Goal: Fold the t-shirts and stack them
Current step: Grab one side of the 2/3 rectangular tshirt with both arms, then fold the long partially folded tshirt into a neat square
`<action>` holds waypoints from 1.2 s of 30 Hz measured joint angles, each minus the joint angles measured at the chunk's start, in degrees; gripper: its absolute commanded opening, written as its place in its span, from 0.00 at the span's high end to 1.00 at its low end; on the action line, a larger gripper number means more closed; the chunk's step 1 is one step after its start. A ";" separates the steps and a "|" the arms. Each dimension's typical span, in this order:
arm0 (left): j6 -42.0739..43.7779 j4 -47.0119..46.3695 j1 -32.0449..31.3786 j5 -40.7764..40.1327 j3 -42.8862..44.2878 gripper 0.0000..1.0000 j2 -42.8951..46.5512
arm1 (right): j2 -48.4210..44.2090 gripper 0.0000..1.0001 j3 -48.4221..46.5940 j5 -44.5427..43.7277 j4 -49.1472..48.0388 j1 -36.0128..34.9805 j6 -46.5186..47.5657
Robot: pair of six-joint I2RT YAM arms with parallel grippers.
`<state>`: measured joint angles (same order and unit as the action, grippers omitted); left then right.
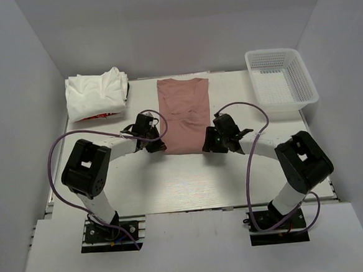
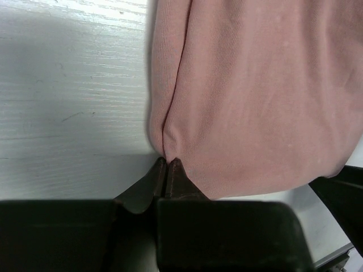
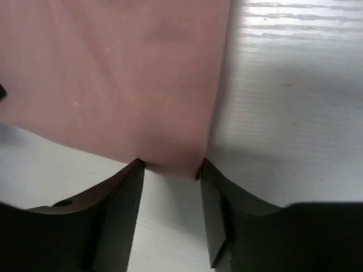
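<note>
Pink t-shirt (image 1: 184, 114): soft matte knit, folded into a long rectangle, plain face up, mid-counter (image 1: 191, 182) between the arms.
Left claw (image 2: 167, 165): pinched tight on its near left corner, cloth puckered.
Right claw (image 3: 170, 169): fingers apart, straddling the near right corner.
Wrist views only: fine weave, grained counter.
Top view only: white t-shirts (image 1: 96, 94) heaped far left; mesh basket (image 1: 272, 53) far right.

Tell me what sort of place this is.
Probably a lab test booth: plain white walls box in a table, two robot arms are bolted at its edge, and a pink t-shirt, white shirts and a basket lie on it.
</note>
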<state>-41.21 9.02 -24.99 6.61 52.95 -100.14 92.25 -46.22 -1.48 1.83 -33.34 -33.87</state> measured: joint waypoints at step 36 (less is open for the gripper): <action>-1.46 20.52 -4.33 -1.29 10.21 1.00 24.35 | -20.55 1.00 -10.45 8.81 17.77 0.83 -3.34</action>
<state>-42.68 29.54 -29.32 5.32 63.16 -75.79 71.70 -56.66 7.33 19.59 -32.51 -37.21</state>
